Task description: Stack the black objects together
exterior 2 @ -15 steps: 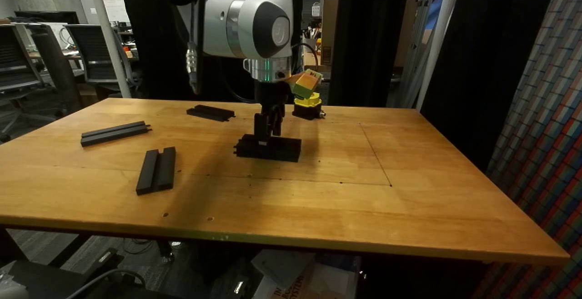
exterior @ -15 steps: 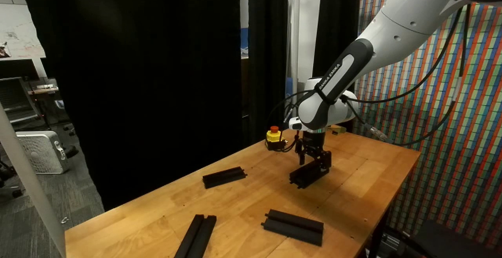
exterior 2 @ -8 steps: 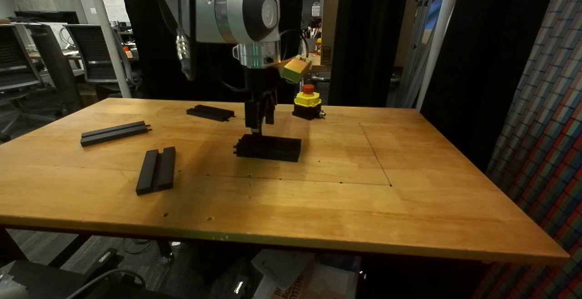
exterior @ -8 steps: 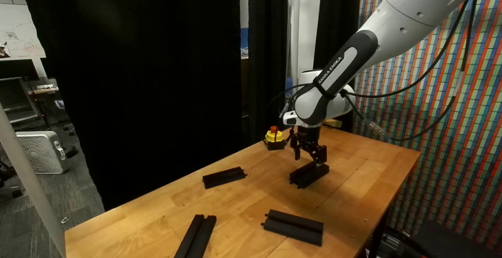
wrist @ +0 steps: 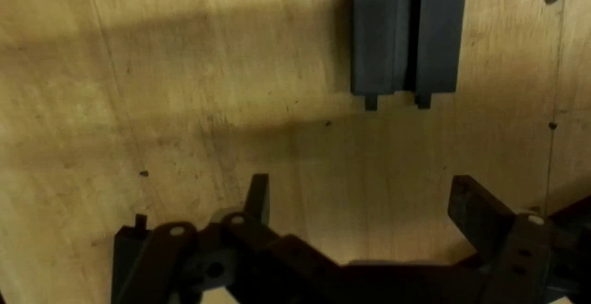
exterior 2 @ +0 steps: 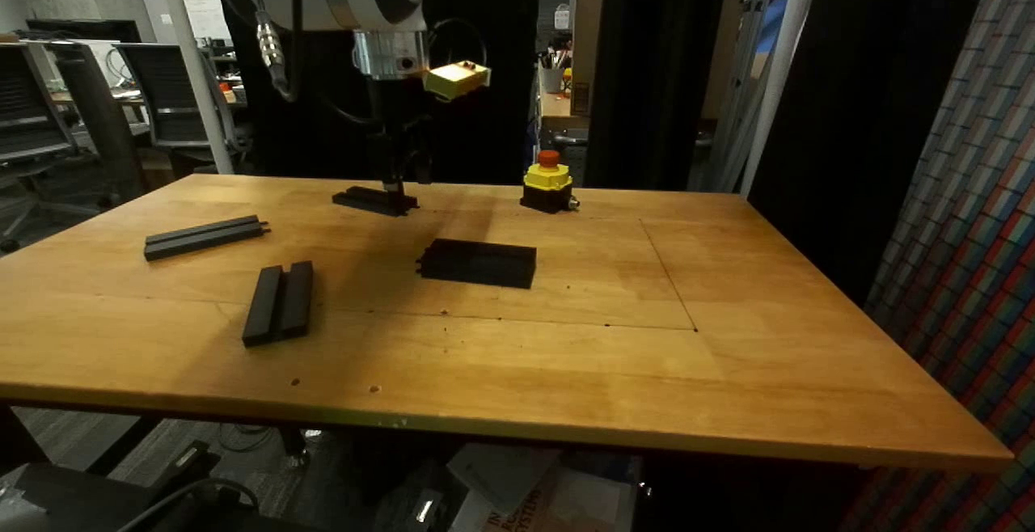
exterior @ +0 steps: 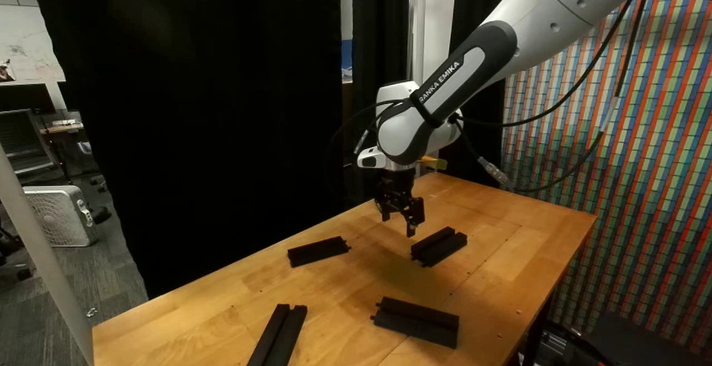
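Black grooved bars lie apart on the wooden table (exterior 2: 614,378): one near the back edge (exterior: 318,251) (exterior 2: 374,200), one (exterior: 278,335) (exterior 2: 205,237) and one (exterior: 416,321) (exterior 2: 277,303). Another black piece (exterior: 439,247) (exterior 2: 479,263) looks thicker, with several pegs at its end; I cannot tell surely whether it is two stacked bars. My gripper (exterior: 397,226) (exterior 2: 408,184) is open and empty, above the table between this piece and the back-edge bar. In the wrist view, bare wood shows between the fingertips (wrist: 362,193); a grooved bar (wrist: 375,36) is ahead, another bar's end (wrist: 124,253) is partly hidden lower left.
A yellow-and-red round button on a black base (exterior 2: 548,176) stands near the back edge; the gripper mostly hides it in an exterior view. A black curtain (exterior: 194,104) hangs beyond the table. Cables (exterior: 578,85) hang along the arm.
My gripper has risen off the thicker black piece and moved away from it, toward the back-edge bar. The piece stays where it was. The other bars have not moved.
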